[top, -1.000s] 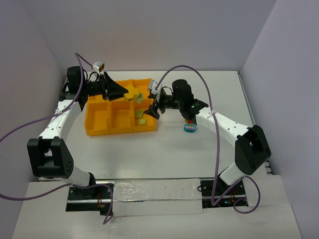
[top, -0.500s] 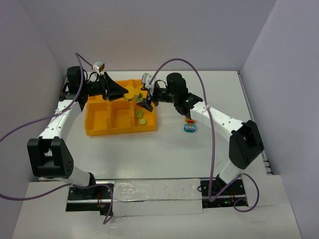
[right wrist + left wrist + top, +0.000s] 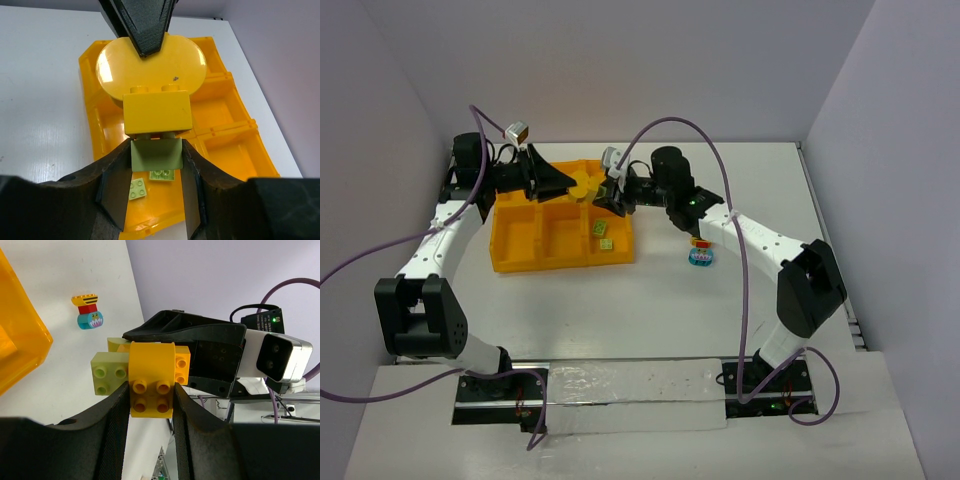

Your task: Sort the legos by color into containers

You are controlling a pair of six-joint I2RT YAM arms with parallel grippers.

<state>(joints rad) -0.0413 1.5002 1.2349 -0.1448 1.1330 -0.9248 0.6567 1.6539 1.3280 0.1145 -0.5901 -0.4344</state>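
Above the orange-yellow tray (image 3: 545, 250), both grippers meet on one stack of legos. My left gripper (image 3: 566, 186) is shut on the yellow brick (image 3: 152, 385), which fills the gap between its fingers. A lime green brick (image 3: 156, 154) is joined to that yellow brick (image 3: 157, 112), and my right gripper (image 3: 156, 161) is shut on it, both pads against its sides. A round yellow piece (image 3: 150, 67) is part of the stack. Two loose lime green bricks (image 3: 161, 174) (image 3: 137, 189) lie in the tray compartment below.
A small stack of yellow, red and light blue legos (image 3: 700, 252) stands on the white table right of the tray, also visible in the left wrist view (image 3: 89, 312). Grey walls close in the table at the back and sides.
My right arm moved a little left and up, and its jaws closed on the lime green brick. The left arm held still with the yellow brick.
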